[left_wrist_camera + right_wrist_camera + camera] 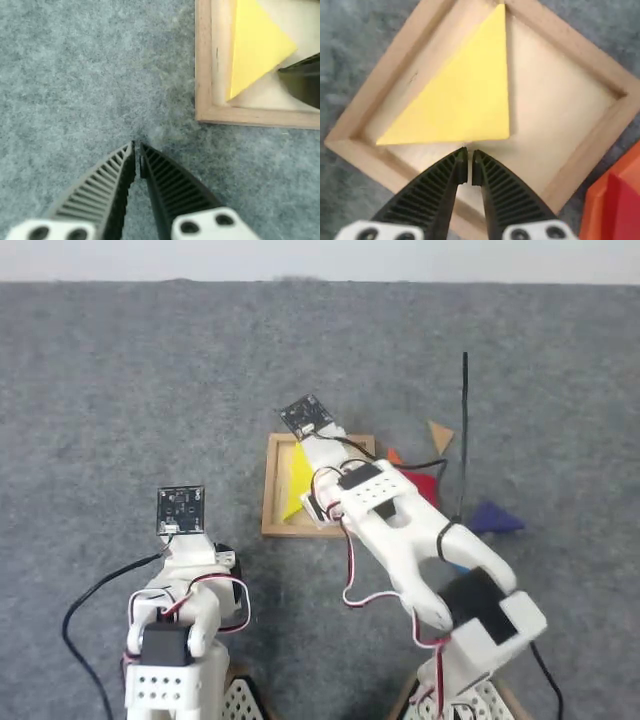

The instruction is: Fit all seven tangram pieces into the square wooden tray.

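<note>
The square wooden tray (270, 490) lies mid-table with a yellow triangle (295, 480) flat inside, along its left side. My right arm (390, 510) stretches over the tray. In the right wrist view my right gripper (468, 155) is shut and holds nothing, its tips just off the edge of the yellow triangle (465, 105) above the tray's bare floor (555, 115). My left gripper (136, 146) is shut on nothing over the carpet, short of the tray's corner (202, 65). A red piece (422, 485), an orange piece (394, 456), a tan triangle (441, 434) and a purple triangle (495, 518) lie right of the tray.
A thin black cable (464, 430) runs upright past the loose pieces on the right. A bit of blue (458, 566) peeks out beside the right arm. Grey carpet spreads open to the left and far side of the tray.
</note>
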